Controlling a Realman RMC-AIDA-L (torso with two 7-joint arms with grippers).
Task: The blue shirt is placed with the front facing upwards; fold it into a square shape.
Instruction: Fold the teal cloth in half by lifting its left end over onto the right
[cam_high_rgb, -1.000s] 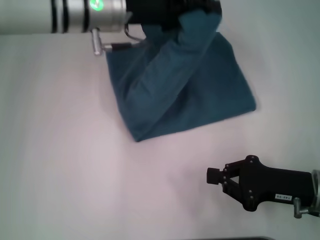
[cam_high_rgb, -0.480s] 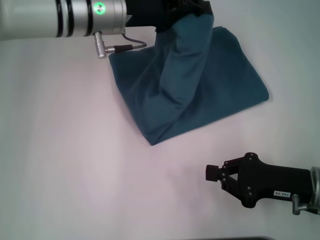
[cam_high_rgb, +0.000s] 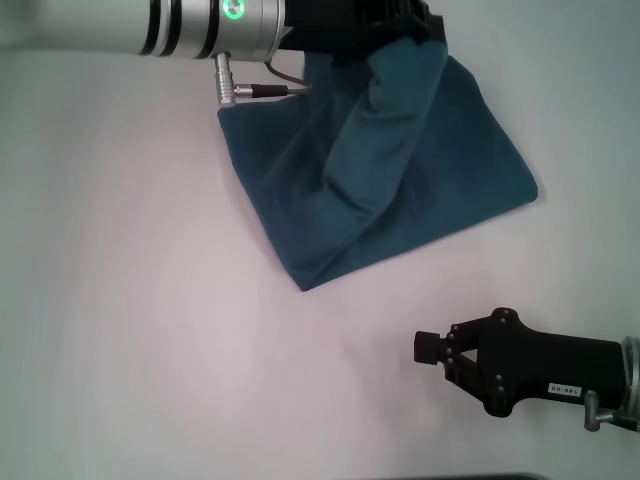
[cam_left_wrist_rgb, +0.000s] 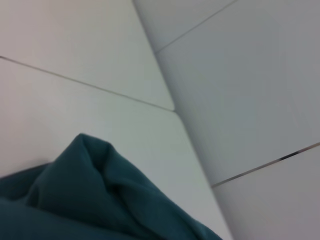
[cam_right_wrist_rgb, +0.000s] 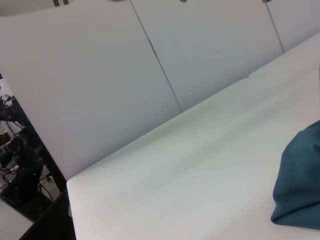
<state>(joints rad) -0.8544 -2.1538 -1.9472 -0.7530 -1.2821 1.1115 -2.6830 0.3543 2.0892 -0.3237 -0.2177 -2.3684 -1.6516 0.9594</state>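
The blue shirt (cam_high_rgb: 450, 170) lies folded into a rough, tilted rectangle at the table's far middle, plain side up, with no lettering showing. One fold of it rises in a ridge to my left gripper (cam_high_rgb: 398, 28), which hangs over the shirt's far edge and is shut on that cloth. The left wrist view shows bunched teal cloth (cam_left_wrist_rgb: 90, 200) close up. My right gripper (cam_high_rgb: 426, 350) rests low at the near right, shut and holding nothing, well short of the shirt's near corner. The right wrist view catches one corner of the shirt (cam_right_wrist_rgb: 300, 190).
The white table (cam_high_rgb: 140, 300) spreads bare to the left and front of the shirt. The left arm's silver forearm (cam_high_rgb: 190, 25) and its cable plug (cam_high_rgb: 225, 85) reach across the far edge. Grey wall panels (cam_right_wrist_rgb: 200, 60) stand behind the table.
The left arm has moved right with the held fold. The shirt's body slid right and turned slightly at first, then lay still. The right arm stayed put.
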